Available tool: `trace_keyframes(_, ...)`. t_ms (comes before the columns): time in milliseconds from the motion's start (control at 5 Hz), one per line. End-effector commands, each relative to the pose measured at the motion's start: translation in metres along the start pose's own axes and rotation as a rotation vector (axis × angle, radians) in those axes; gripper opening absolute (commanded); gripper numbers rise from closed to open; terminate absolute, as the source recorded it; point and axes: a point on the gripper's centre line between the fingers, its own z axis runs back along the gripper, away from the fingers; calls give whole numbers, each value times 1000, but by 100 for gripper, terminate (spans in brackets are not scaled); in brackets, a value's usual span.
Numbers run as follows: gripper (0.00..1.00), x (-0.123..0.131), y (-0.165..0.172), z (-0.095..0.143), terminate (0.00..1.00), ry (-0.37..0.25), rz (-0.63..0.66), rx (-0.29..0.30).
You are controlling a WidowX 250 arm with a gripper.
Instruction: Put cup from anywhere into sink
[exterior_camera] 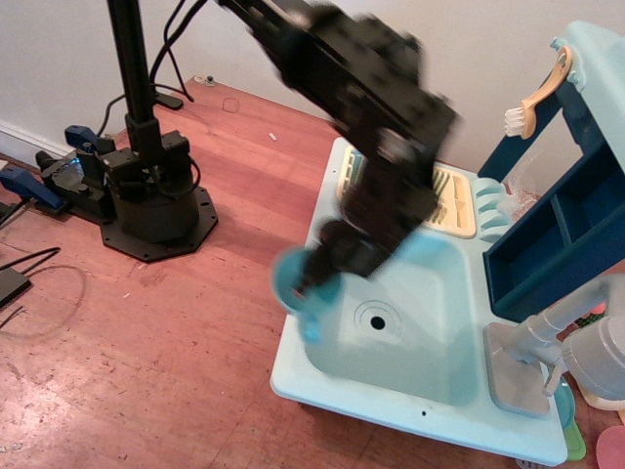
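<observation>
Hanging blurred at the centre of the frame, the small teal-blue plastic cup [298,281] is being gripped at its rim by the black fingers [317,274], which are closed on it. The cup is being held in the air over the left rim of the large pale aqua plastic basin [322,376], its little handle pointing down, with the round drain hole just to its right.

A release here is being judged risky: the cup is sitting above the rim rather than the hollow, so it could be knocked outward onto the red-brown wooden counter [127,371]. A loosened grip from the fast motion is another likely cause.

The cream-yellow plastic dish rack [454,210] is being partly hidden behind the arm at the upper centre. A dark blue shelf [552,244] is overhanging the basin's right side, narrowing the free path there.
</observation>
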Motion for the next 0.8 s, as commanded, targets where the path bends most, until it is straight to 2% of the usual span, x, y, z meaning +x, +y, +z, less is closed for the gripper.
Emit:
trace_keyframes(0, 0, 62, 8, -9, 0, -2, -2, -31)
trace_keyframes(200, 0, 56, -3, -28, 0, 1, 54, -54)
trace_keyframes(400, 100, 48, -2, -27, 0, 11, 98, -80)
trace_keyframes(600, 100, 37, 4, -9, 0, -13, 122, -49)
